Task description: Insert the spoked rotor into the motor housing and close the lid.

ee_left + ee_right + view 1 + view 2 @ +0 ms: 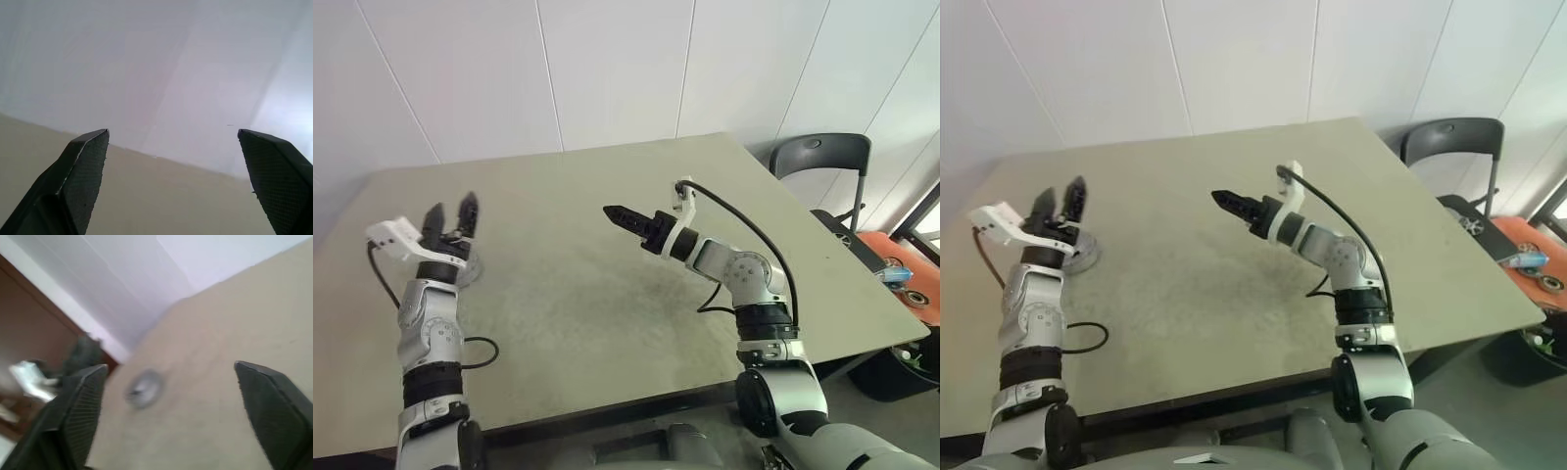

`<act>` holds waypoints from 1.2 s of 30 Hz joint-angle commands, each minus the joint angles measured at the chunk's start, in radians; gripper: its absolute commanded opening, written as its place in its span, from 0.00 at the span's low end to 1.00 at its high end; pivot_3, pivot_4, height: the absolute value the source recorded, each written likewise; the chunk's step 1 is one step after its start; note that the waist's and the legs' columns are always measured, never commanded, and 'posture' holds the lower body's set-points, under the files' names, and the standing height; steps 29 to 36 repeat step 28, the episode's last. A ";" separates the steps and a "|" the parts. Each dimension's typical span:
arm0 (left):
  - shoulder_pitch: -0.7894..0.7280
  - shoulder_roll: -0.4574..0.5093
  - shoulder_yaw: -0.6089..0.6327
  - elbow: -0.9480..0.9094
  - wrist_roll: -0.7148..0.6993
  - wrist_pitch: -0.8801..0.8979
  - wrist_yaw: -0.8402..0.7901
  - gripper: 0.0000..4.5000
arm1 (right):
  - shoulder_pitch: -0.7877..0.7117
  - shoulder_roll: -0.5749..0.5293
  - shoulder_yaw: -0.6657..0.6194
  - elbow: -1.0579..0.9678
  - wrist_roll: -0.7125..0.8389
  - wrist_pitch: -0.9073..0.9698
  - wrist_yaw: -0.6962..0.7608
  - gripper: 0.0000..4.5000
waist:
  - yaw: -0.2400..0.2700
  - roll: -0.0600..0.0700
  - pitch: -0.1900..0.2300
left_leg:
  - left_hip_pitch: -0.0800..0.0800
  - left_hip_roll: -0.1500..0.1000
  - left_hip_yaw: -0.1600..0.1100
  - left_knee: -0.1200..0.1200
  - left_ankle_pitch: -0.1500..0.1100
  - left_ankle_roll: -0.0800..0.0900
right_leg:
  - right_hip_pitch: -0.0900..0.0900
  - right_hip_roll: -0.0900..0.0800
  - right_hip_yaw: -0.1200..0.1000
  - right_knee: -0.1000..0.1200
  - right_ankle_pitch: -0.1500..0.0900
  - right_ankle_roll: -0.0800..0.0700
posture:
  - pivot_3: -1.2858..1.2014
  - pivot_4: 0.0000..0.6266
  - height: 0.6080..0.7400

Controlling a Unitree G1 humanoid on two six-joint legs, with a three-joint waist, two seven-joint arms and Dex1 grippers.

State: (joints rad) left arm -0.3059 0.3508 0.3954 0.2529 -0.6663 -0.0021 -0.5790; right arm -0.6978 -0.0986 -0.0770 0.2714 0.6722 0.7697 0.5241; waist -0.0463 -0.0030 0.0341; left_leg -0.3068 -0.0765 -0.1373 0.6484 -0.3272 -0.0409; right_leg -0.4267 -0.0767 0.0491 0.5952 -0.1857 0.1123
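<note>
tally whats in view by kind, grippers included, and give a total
grippers: 2 (left gripper, right gripper, both open)
round grey disc on the table: 1
table: 1
dark chair beside the table: 1
total: 5

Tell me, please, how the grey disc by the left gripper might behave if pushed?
The grey disc lies flat on the table, so it would probably slide, not roll. It looks rigid and low, hence unlikely to tip.
</note>
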 commanded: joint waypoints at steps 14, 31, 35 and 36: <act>0.223 0.184 -0.152 -0.285 0.107 0.057 -0.314 1.00 | 0.207 -0.193 0.203 -0.156 -0.278 -0.435 0.337 0.99 | 0.005 0.001 0.001 | 0.001 0.001 0.001 0.000 0.000 0.000 | 0.002 0.000 0.000 -0.001 -0.003 0.003 | 0.52 0.00 1.00; 0.220 0.207 -0.166 -0.281 0.123 0.068 -0.346 1.00 | 0.190 -0.195 0.165 -0.090 -0.331 -0.479 0.300 0.99 | 0.012 0.001 0.004 | 0.001 0.002 0.001 0.000 0.000 0.000 | 0.002 0.000 0.000 -0.001 -0.003 0.003 | 0.52 0.00 1.00; 0.220 0.207 -0.166 -0.281 0.123 0.068 -0.346 1.00 | 0.190 -0.195 0.165 -0.090 -0.331 -0.479 0.300 0.99 | 0.012 0.001 0.004 | 0.001 0.002 0.001 0.000 0.000 0.000 | 0.002 0.000 0.000 -0.001 -0.003 0.003 | 0.52 0.00 1.00; 0.220 0.207 -0.166 -0.281 0.123 0.068 -0.346 1.00 | 0.190 -0.195 0.165 -0.090 -0.331 -0.479 0.300 0.99 | 0.012 0.001 0.004 | 0.001 0.002 0.001 0.000 0.000 0.000 | 0.002 0.000 0.000 -0.001 -0.003 0.003 | 0.52 0.00 1.00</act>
